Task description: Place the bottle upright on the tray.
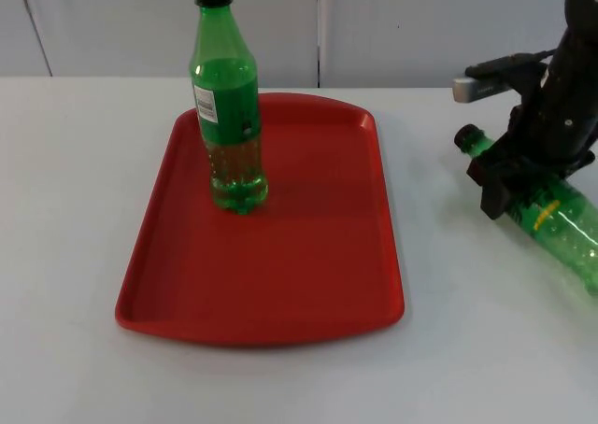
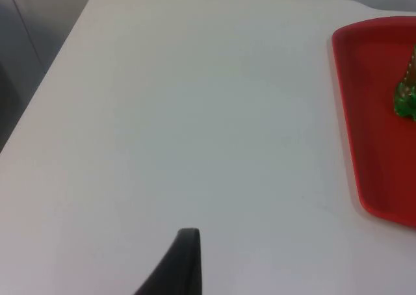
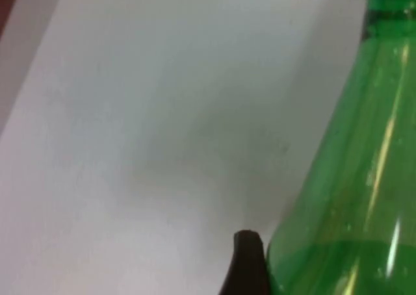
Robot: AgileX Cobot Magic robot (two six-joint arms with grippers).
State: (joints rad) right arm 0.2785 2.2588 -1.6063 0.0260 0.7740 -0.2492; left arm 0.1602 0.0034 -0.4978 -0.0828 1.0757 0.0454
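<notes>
Reading left to right, we see the left gripper (image 2: 185,256) waiting over bare table (image 2: 195,113), its opening not discernible. One bottle (image 1: 227,106) stands upright on the tray (image 1: 280,284). A second bottle (image 1: 551,214) lies on the table, right gripper (image 1: 505,181) straddling its shoulder; it has closed on the bottle. We judge grasping underway; next, open and grip it again. Up close, the right wrist view shows a fingertip (image 3: 247,262) against the green wall.

The fixed top camera looks down and forward across the white table top (image 1: 75,256). The left wrist camera shares its flat red plastic tray (image 1: 280,284) (image 2: 370,113); the right wrist camera sits close against a lying green plastic bottle (image 1: 551,219) (image 3: 351,178).
</notes>
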